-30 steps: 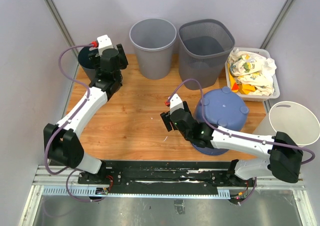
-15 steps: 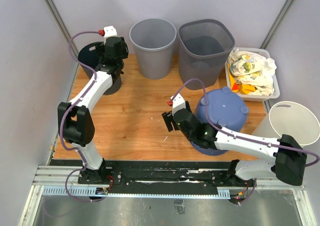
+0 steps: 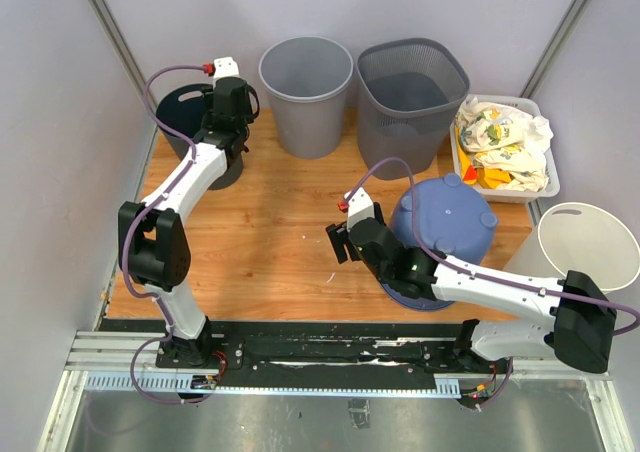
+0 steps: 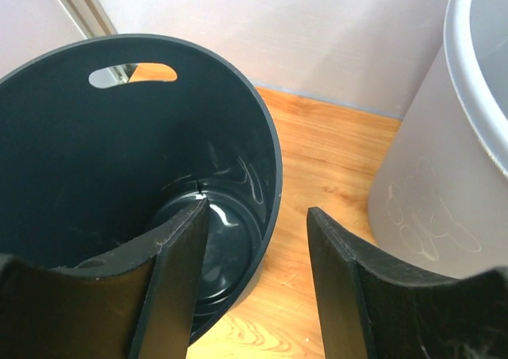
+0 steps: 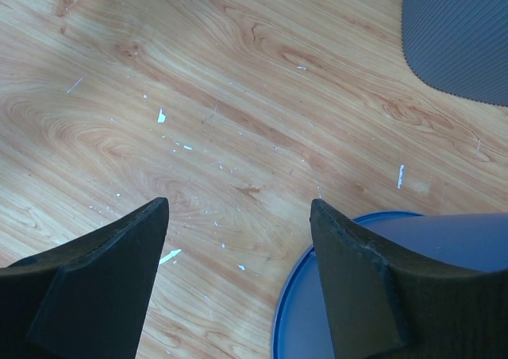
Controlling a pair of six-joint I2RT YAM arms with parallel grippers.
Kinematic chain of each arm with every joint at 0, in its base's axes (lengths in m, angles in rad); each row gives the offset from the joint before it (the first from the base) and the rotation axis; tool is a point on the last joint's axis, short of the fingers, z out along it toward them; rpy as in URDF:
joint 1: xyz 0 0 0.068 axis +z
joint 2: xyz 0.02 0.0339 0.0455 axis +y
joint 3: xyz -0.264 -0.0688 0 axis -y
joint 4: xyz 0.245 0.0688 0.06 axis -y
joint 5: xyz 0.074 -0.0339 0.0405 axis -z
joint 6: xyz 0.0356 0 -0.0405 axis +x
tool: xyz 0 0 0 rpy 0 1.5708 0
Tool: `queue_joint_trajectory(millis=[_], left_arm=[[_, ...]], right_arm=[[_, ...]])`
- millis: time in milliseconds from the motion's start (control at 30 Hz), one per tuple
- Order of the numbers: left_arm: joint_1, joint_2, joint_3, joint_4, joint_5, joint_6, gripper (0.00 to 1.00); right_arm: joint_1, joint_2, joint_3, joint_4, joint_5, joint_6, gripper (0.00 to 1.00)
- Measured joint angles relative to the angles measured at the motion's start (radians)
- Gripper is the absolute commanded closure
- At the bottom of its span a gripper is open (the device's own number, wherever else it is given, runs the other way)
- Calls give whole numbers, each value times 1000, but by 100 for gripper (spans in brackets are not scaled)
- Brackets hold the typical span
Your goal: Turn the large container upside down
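A dark navy round bin (image 3: 178,110) stands upright at the table's back left, its mouth open and a handle slot (image 4: 133,74) in its far wall. My left gripper (image 3: 228,122) is open astride the bin's near rim (image 4: 270,148): one finger (image 4: 178,272) is inside, the other (image 4: 337,279) outside, and neither touches the wall. A wide blue container (image 3: 447,222) rests bottom-up at the right, small feet on top. My right gripper (image 3: 336,242) hangs open over bare wood just left of its rim (image 5: 317,264), holding nothing.
A grey round bin (image 3: 306,92) and a grey mesh bin (image 3: 412,102) stand at the back; the grey bin's wall (image 4: 444,176) is close to my left gripper's right side. A white tray (image 3: 548,188) of cloths and a white bucket (image 3: 588,244) sit at the right edge.
My left arm swung toward the back and lowered its gripper over the dark bin's rim, and its jaws have narrowed. The right gripper has barely shifted.
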Motion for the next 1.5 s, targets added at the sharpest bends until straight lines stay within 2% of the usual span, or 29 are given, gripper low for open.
queue_joint_trajectory(millis=[400, 567, 867, 1133, 1333, 1500], left_arm=[[0, 18, -6, -2, 11, -4, 71], [1, 18, -6, -1, 11, -8, 99], [2, -11, -8, -53, 22, -34, 99], [-1, -202, -24, -176, 224, -187, 100], [-32, -424, -186, -150, 400, -323, 100], [-37, -547, -416, -69, 551, -462, 99]], right_arm=[[0, -1, 0, -1, 15, 11, 27], [0, -8, 0, -2, 16, 11, 27], [0, -11, -3, -2, 19, 14, 27], [0, -55, -21, -4, 42, 15, 26], [0, -111, -30, -5, 66, 15, 25], [0, -146, -45, -6, 85, 15, 25]])
